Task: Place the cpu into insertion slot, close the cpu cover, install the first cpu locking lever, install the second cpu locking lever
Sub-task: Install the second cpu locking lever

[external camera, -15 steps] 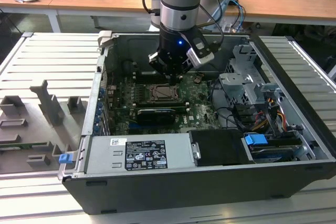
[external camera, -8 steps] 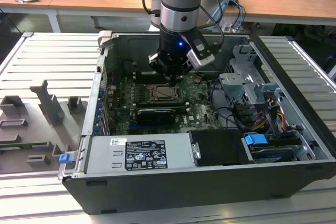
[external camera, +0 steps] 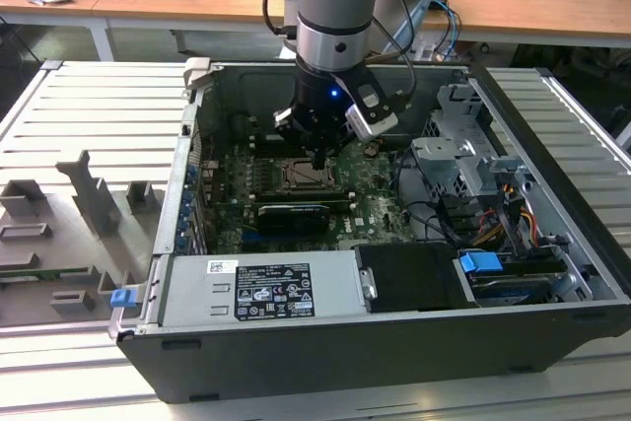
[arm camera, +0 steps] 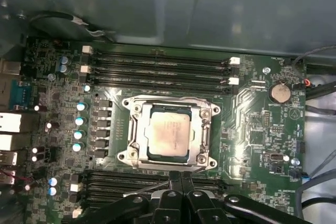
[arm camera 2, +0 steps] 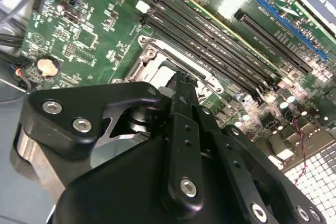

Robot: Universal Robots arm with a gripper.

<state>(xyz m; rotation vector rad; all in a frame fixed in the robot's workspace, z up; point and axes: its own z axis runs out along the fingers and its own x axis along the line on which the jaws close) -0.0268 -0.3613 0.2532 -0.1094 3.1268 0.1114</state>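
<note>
A grey slatted workbench [external camera: 89, 105] carries an open computer case [external camera: 414, 342] with its green motherboard [arm camera: 252, 129] exposed. The cpu [arm camera: 168, 137] lies flat in the insertion slot [arm camera: 137, 139], with the cpu cover [arm camera: 170, 103] closed down around it. The gripper [arm camera: 180, 178] hangs just beside the socket's edge, fingers pressed together and holding nothing, near the black memory slots [arm camera: 157, 66]

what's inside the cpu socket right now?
The cpu lies flat in the socket, pale face up, with the cover down around it. The contacts beneath it are hidden. The pincer sits at the socket's edge.
</note>
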